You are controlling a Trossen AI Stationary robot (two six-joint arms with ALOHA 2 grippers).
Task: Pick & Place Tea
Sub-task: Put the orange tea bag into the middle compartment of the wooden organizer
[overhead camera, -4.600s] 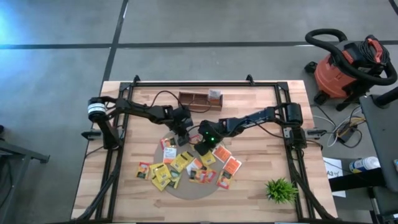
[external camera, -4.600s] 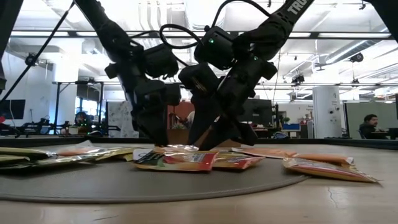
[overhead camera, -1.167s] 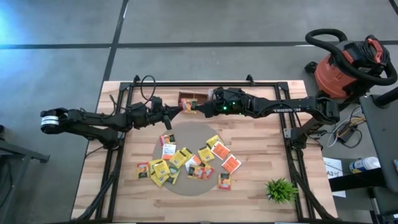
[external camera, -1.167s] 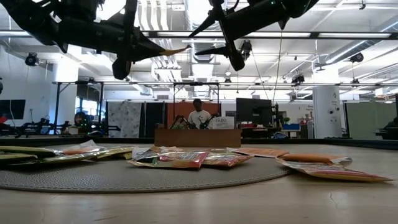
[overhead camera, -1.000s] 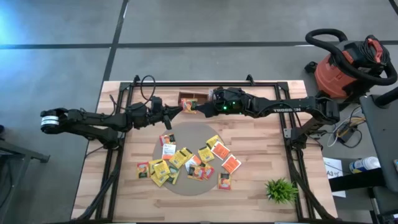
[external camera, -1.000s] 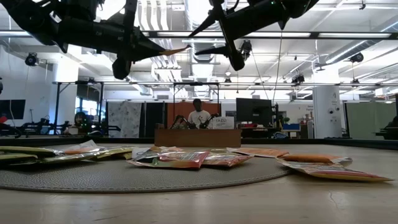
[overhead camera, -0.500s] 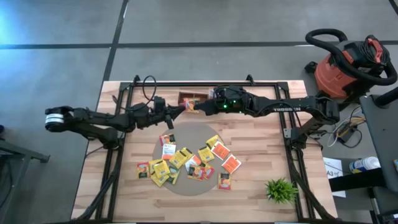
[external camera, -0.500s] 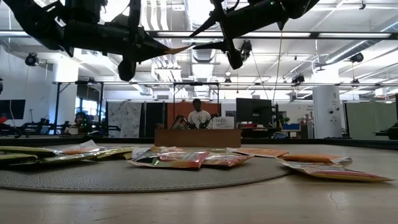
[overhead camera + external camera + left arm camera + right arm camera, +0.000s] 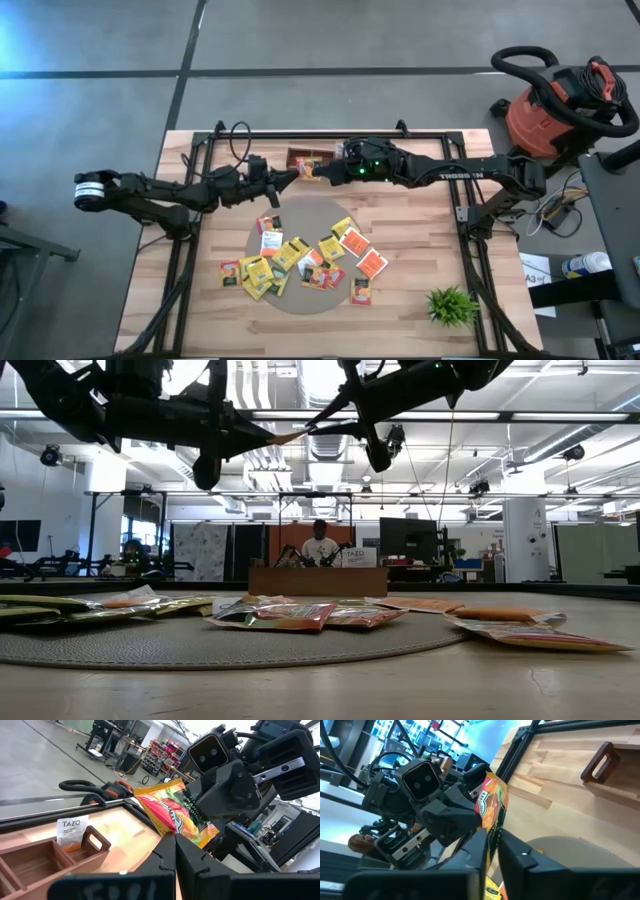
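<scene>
A single tea packet hangs in the air over the far part of the table, pinched from both ends between the two arms, just beside the wooden tray at the far edge. In the high view it shows only as a small orange-yellow spot; its flat face there is turned upward, its long axis running along the far edge from one gripper to the other. The left wrist view gives its look: glossy yellow-orange foil with a red and green printed patch and a dark label band, slightly crumpled. The right wrist view shows the same packet edge-on, as a narrow orange and dark strip.

The left gripper is clenched on the packet's near corner, its two fingers pressed together in its own wrist view. The right gripper has its fingers nearly together on the packet's other end, grasping it.

In the low view both grippers meet high above the table, the packet a thin pale sliver between their tips. That view also shows a person seated in the room behind the tray.

The other tea packets lie scattered on a round grey mat in the table's middle. A white labelled packet stands upright in one tray compartment. A small green plant sits near the table's near right corner
</scene>
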